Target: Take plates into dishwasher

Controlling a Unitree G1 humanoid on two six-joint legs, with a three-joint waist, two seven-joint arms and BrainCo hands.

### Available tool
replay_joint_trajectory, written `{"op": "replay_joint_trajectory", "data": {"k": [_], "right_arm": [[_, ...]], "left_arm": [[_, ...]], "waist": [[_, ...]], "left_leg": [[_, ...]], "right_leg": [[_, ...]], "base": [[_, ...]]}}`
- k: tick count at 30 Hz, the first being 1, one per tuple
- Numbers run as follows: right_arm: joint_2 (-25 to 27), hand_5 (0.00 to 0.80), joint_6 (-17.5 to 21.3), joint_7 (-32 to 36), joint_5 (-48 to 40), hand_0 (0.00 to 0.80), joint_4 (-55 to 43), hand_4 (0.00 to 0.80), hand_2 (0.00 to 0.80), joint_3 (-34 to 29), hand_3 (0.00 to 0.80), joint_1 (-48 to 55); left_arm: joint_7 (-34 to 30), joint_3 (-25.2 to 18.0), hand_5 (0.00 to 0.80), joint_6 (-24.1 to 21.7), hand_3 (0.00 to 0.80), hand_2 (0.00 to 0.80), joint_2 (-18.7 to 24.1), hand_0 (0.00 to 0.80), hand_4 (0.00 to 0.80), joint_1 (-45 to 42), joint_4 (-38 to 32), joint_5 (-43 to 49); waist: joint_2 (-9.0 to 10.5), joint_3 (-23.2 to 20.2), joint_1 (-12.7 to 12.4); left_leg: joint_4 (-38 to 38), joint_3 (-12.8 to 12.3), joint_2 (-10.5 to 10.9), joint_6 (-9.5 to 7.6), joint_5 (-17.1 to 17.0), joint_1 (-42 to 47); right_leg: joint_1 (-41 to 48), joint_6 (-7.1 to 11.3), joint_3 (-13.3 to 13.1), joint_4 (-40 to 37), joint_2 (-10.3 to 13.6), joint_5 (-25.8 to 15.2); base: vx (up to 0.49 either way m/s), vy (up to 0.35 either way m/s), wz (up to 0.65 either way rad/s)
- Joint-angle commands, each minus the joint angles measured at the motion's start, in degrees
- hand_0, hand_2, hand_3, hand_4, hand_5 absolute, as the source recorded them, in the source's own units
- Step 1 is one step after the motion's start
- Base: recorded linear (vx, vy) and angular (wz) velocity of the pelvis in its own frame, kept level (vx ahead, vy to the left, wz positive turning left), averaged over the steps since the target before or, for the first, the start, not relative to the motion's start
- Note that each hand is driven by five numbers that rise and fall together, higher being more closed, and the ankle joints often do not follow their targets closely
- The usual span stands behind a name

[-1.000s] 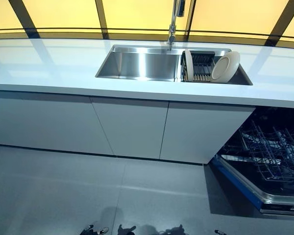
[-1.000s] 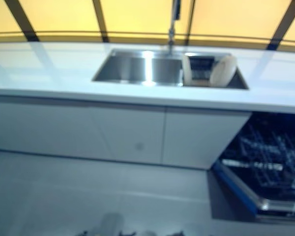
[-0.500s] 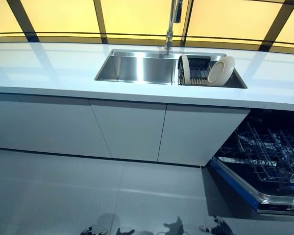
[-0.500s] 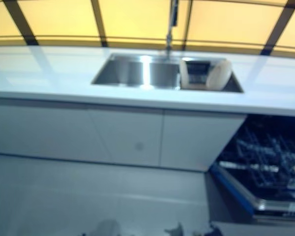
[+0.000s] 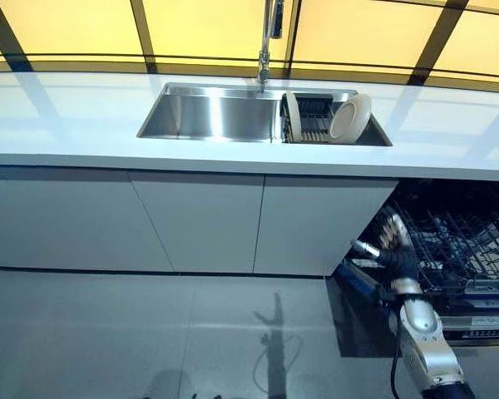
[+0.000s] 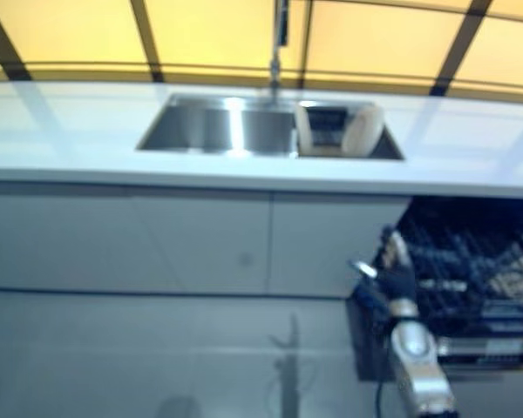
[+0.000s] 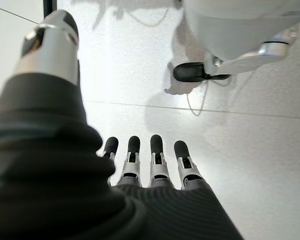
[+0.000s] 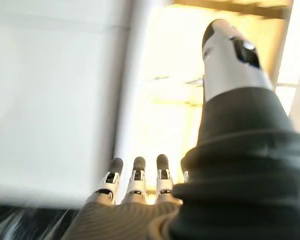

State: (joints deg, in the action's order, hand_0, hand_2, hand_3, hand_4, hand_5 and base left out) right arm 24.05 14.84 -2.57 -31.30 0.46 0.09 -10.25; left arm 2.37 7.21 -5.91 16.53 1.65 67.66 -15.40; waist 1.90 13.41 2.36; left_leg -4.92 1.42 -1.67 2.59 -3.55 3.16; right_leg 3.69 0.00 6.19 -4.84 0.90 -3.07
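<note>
Your right hand (image 5: 397, 249) hovers empty, fingers straight, lower right by the open dishwasher (image 5: 457, 249); plates (image 5: 350, 118) stand racked upper centre, draining in the sink (image 5: 208, 116)

- The right hand (image 5: 397, 249) now shows, raised in front of the open dishwasher (image 5: 457, 249), fingers straight, holding nothing.
- The camera swings right: sink (image 5: 212, 115) and plates (image 5: 350, 118) sit further left.

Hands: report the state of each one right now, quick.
Left hand: open, fingers straight, holding nothing, pointing at the floor.
Right hand: open, holding nothing, raised in front of the open dishwasher.
</note>
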Motion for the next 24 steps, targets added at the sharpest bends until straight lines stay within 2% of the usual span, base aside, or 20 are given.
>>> {"op": "replay_joint_trajectory", "data": {"k": [1,3,7,10,13,15,16,17,18,20,22,24], "right_arm": [[1.4,0.000,4.5,3.8,-5.8,0.000,-7.7,0.000,0.000,-2.4,0.000,-4.8],[2.5,0.000,5.7,3.0,-7.0,0.000,-10.2,0.000,0.000,-3.8,0.000,-6.2],[5.1,0.000,9.4,-3.2,-2.2,0.000,-12.9,0.000,0.000,-7.1,0.000,-7.8],[8.7,0.000,10.5,-6.9,-0.7,0.000,-13.4,0.000,0.000,-9.2,0.000,-10.3],[11.6,0.000,8.2,-8.9,-1.1,0.000,-12.7,0.000,0.000,-10.1,0.000,-12.7],[12.6,0.000,6.4,-10.0,-0.2,0.000,-12.0,0.000,0.000,-9.7,0.000,-14.4],[12.7,0.000,6.2,-10.2,0.0,0.000,-11.8,0.000,0.000,-9.6,0.000,-14.7],[14.0,0.000,4.2,-11.2,1.9,0.000,-11.3,0.000,0.000,-9.0,0.000,-16.7],[14.9,0.000,3.1,-11.9,2.4,0.000,-11.3,0.000,0.000,-8.8,0.000,-17.4],[16.4,0.000,1.2,-13.0,3.7,0.000,-11.2,0.000,0.000,-8.2,0.000,-19.3],[18.1,0.000,0.2,-14.2,4.4,0.000,-10.0,0.000,0.000,-6.7,0.000,-22.3],[19.3,0.000,0.1,-15.4,4.2,0.000,-8.7,0.000,0.000,-5.6,0.000,-24.8]], "left_arm": [[1.1,-0.5,0.000,0.2,0.000,0.000,1.9,0.000,0.000,3.1,2.6,0.1],[0.9,-0.6,0.000,0.1,0.000,0.000,2.2,0.000,0.000,2.8,3.2,0.3],[0.9,-0.7,0.000,0.1,0.000,0.000,2.5,0.000,0.000,2.2,4.1,0.9],[0.6,-1.0,0.000,0.2,0.000,0.000,2.9,0.000,0.000,1.9,5.3,1.1],[-0.1,-1.7,0.000,0.4,0.000,0.000,3.1,0.000,0.000,1.4,5.7,2.2],[-0.8,-2.1,0.000,0.3,0.000,0.000,3.2,0.000,0.000,1.0,5.9,3.1],[-0.9,-2.1,0.000,0.2,0.000,0.000,3.2,0.000,0.000,0.9,6.1,3.2],[-1.7,-2.1,0.000,0.0,0.000,0.000,3.3,0.000,0.000,0.5,6.5,3.5],[-2.1,-2.0,0.000,0.0,0.000,0.000,3.2,0.000,0.000,0.3,6.6,3.6],[-2.7,-1.5,0.000,-0.2,0.000,0.000,3.0,0.000,0.000,0.2,7.2,3.4],[-2.5,-0.8,0.000,-0.7,0.000,0.000,2.9,0.000,0.000,-0.2,7.3,2.2],[-2.0,-0.1,0.000,-0.6,0.000,0.000,3.0,0.000,0.000,-0.2,6.7,1.1]], "waist": [[1.06,-1.4,0.0],[1.20,-2.1,0.0],[1.43,-3.2,0.1],[1.97,-3.6,0.0],[3.29,-2.6,-0.7],[3.75,-1.9,-1.3],[3.81,-1.8,-1.4],[3.76,-1.4,-1.8],[3.65,-1.4,-1.9],[3.03,-1.4,-2.1],[2.21,-1.3,-2.8],[1.81,-1.0,-3.6]], "left_leg": [[0.1,-2.2,0.1,-2.11,2.1,-0.5],[0.3,-2.3,-0.2,-2.04,2.3,-0.2],[1.6,-2.7,-0.9,-1.94,2.3,-0.2],[7.3,-2.7,-1.5,-1.50,4.4,-0.6],[17.8,-2.0,-1.6,-0.73,5.9,-3.9],[25.1,-0.9,-1.5,-0.26,4.7,-7.2],[26.4,-0.7,-1.4,-0.21,4.4,-7.8],[32.2,0.1,-0.5,-0.12,2.6,-11.0],[33.3,0.3,-0.1,-0.24,2.2,-12.0],[33.1,1.0,0.9,-0.50,1.2,-13.4],[27.3,1.5,2.8,-1.18,0.6,-13.0],[22.6,1.5,4.0,-1.11,-0.7,-13.1]], "right_leg": [[-2.0,2.66,-3.0,3.1,0.9,1.7],[-1.6,2.55,-3.2,3.0,0.8,1.8],[-1.8,2.17,-3.6,3.5,0.7,1.8],[-1.0,1.37,-4.0,5.1,0.6,2.9],[0.3,0.45,-4.2,7.2,1.0,3.2],[0.9,-0.18,-4.3,8.1,0.9,3.5],[0.9,-0.33,-4.4,8.3,0.9,3.6],[1.2,-0.96,-4.8,9.2,0.8,4.0],[1.4,-1.19,-5.0,9.5,0.8,4.2],[1.5,-1.42,-5.7,10.0,0.5,4.7],[1.7,-1.34,-7.1,10.1,-0.8,5.5],[2.1,-1.35,-8.0,9.7,-1.9,5.5]], "base": [[0.042,-0.041,-0.03],[0.061,-0.059,-0.02],[0.024,-0.092,0.00],[0.112,-0.159,-0.04],[0.132,-0.186,-0.04],[0.069,-0.139,-0.05],[0.051,-0.100,-0.12],[0.052,-0.063,-0.07],[0.073,-0.036,-0.05],[0.069,0.018,-0.15],[0.078,0.003,-0.21],[0.102,-0.028,-0.26]]}}
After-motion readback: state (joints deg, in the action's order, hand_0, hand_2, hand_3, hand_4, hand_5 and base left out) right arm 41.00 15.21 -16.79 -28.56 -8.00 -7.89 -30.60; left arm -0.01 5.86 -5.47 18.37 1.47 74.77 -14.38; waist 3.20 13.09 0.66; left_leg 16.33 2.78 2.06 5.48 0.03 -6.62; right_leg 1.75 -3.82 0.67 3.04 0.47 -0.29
